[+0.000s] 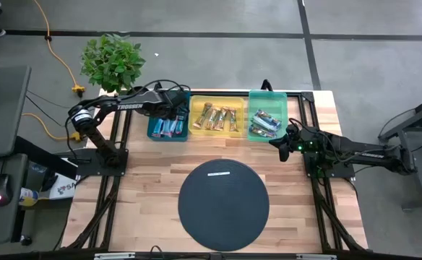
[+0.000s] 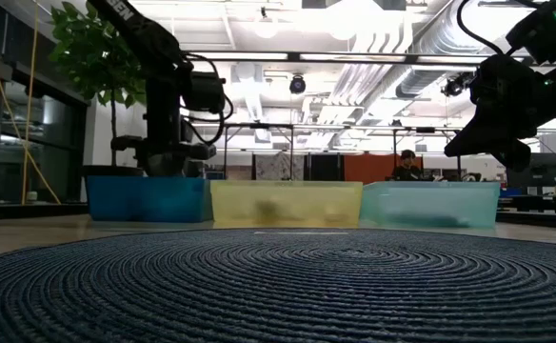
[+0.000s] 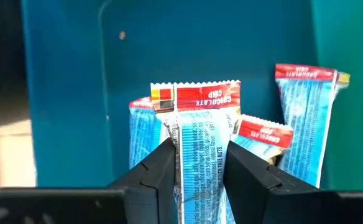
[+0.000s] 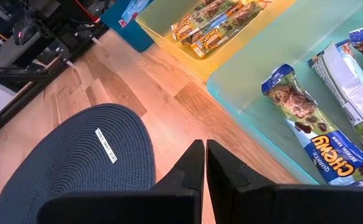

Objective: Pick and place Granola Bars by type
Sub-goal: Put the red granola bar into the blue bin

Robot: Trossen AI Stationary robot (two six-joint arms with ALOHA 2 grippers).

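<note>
Three trays stand side by side at the table's far edge. The teal tray (image 1: 166,126) holds blue granola bars (image 3: 306,124). Tan-brown bars (image 1: 218,115) lie in the yellow tray (image 1: 216,100). Silvery green-purple bars (image 4: 306,124) lie in the green tray (image 1: 267,97). My left gripper (image 1: 173,114) (image 3: 200,146) points down into the teal tray and is shut on a blue bar (image 3: 197,106). My right gripper (image 1: 280,146) (image 4: 204,144) is shut on nothing. It hangs above the bare wood just near of the green tray. My left gripper pinches one blue bar between its two fingers (image 3: 160,171), across the bar's width, on the seam side of the wrapper (image 3: 197,162). It comes from above, pointing down. The bar's red-printed end (image 3: 200,94) sticks out past the fingertips toward the tray floor; whether that end touches the floor does not show.
A dark round woven mat (image 1: 223,201) covers the middle and near part of the table, with a small white label (image 1: 218,173) on it. A potted plant (image 1: 111,61) stands beyond the far-left corner. Bare wood (image 4: 169,106) lies between mat and trays.
</note>
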